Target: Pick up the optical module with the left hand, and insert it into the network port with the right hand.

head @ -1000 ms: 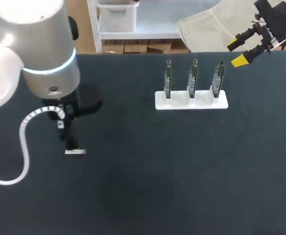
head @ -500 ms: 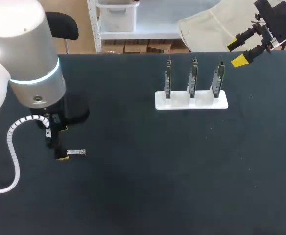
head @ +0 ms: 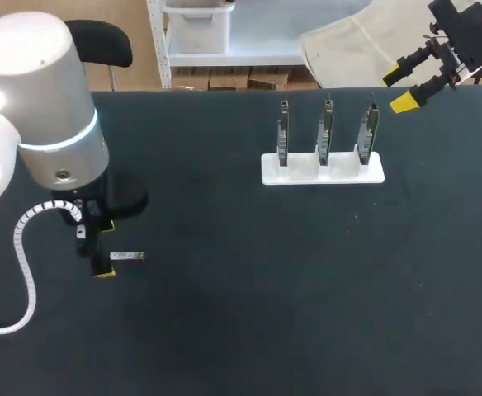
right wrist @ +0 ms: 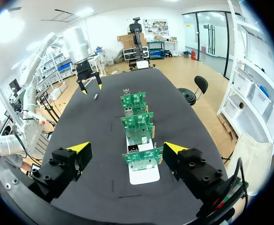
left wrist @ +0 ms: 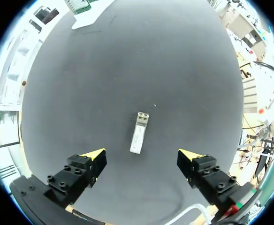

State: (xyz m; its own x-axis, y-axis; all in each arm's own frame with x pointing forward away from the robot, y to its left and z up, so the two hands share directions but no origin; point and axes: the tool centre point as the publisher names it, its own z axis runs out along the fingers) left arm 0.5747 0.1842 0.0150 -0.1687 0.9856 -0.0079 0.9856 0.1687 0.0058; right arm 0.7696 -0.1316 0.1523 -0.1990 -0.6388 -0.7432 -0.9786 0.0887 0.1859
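Observation:
The optical module [head: 127,257], a small silver bar, lies flat on the black table at the left. My left gripper [head: 102,250] hangs just over its left end. In the left wrist view the module [left wrist: 139,132] lies below and slightly ahead of the open left gripper [left wrist: 141,155], in line with the gap and touching neither finger. A white stand [head: 323,172] carries three upright green port boards [head: 326,129]. My right gripper [head: 412,89] hovers open behind the stand's right end, empty. In the right wrist view the right gripper [right wrist: 127,147] looks along the row of boards [right wrist: 138,123].
The white stand's base [right wrist: 144,177] sits at the back right of the table. A coiled white cable [head: 25,247] hangs from my left arm beside the module. Bare black tabletop [head: 290,289] lies between the module and the stand.
My left arm has swung left and toward the near edge, so its gripper moved from over the module to its left end. The module and right arm have not moved.

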